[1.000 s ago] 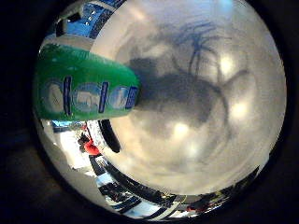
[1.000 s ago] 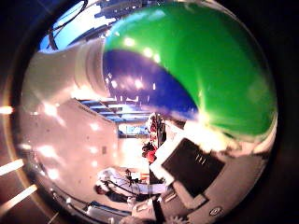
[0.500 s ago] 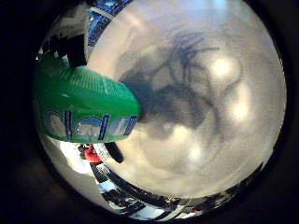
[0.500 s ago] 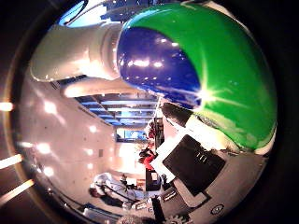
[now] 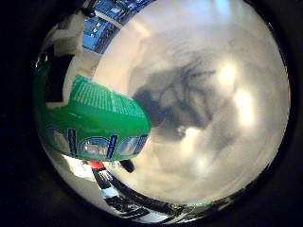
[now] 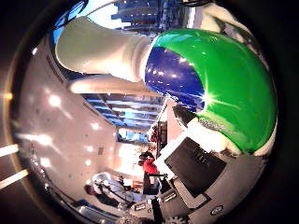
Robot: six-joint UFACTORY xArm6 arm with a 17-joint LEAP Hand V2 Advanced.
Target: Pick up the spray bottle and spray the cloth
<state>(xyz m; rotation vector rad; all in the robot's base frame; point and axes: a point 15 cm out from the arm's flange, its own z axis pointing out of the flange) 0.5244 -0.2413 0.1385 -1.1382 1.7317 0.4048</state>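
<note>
A green spray bottle with a blue label and a white spray head lies close against my palm and fills much of the thumb side view. Its green lower body with white print shows in the little finger side view. White and black parts of my hand press against the bottle's side, with fingers curled round it. The bottle hangs above a pale glossy table, where the hand and bottle cast a dark shadow. No cloth is in either view.
The table's edge curves past below the bottle, with dark equipment beyond it. A pale wall with bright light spots and blue overhead structures lie past the spray head.
Both views have turned with the hand. The white spray head now shows in full in the thumb side view, and the shadow on the table has shifted. The grip on the bottle looks changed.
</note>
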